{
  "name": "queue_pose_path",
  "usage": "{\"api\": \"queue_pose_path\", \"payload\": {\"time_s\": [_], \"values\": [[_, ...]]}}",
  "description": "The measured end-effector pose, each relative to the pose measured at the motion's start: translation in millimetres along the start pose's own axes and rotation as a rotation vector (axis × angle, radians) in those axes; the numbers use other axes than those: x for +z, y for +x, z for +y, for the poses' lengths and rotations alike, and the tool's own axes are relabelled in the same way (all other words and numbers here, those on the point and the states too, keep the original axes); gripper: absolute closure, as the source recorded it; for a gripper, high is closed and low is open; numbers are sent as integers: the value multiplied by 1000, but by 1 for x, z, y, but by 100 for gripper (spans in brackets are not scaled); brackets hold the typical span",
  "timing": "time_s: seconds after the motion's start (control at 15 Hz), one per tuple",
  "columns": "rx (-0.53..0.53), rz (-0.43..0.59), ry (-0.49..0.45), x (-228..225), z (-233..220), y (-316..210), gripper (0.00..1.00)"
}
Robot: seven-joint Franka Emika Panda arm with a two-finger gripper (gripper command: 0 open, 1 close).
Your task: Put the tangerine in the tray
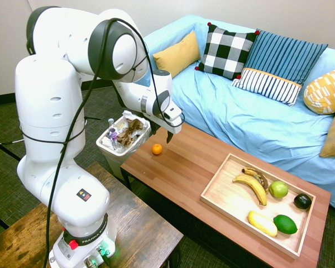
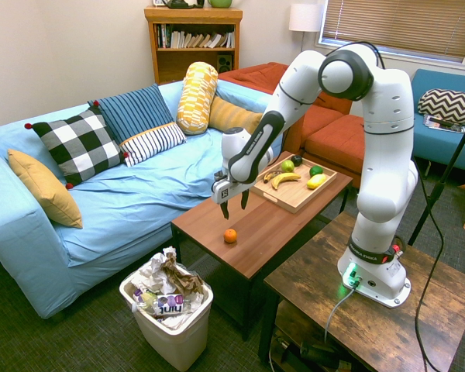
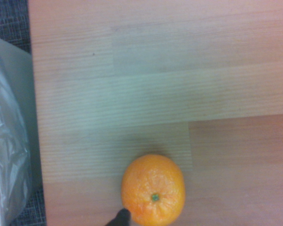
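Along the wall, a sofa (image 1: 223, 106) in a light-blue cover, cushions on it; beside it a reddish-brown wooden table (image 1: 184, 156); one white robot arm (image 1: 58, 106) reaching over the table's near-bin end; pale wood tray (image 1: 212, 196) at the table's other end, low rim, fruit in it; white trash bin (image 2: 178, 329) next to the table end, crumpled paper and a plastic bottle (image 2: 164, 304) inside.

Gripper (image 2: 234, 210) over the table, pointing down, fingers open and apart, nothing between them, above the table near the tangerine; in the tray: two bananas, one yellow (image 1: 252, 186), one browned (image 1: 257, 176); yellow lemon-like fruit (image 1: 262, 223) just beside a green lime-like fruit (image 1: 285, 224); green apple (image 1: 278, 189); dark avocado-like fruit (image 1: 302, 201) near the apple; smallest, the tangerine (image 1: 157, 149), bright orange, on bare tabletop, outside the tray, well apart from it, near the bin-side edge; stem spot facing up in the wrist view.
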State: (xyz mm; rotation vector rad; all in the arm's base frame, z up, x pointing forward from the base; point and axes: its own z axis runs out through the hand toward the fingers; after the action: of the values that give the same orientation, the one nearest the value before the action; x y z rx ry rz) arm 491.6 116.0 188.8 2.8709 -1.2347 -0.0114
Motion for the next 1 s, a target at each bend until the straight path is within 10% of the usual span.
{"api": "queue_pose_path", "payload": {"time_s": [0.53, 0.6, 1.0], "values": [[-7, -44, -69, 81, -18, -14, 0], [-6, -47, -73, 86, -17, -15, 100], [-10, -56, -74, 98, -22, -20, 100]]}}
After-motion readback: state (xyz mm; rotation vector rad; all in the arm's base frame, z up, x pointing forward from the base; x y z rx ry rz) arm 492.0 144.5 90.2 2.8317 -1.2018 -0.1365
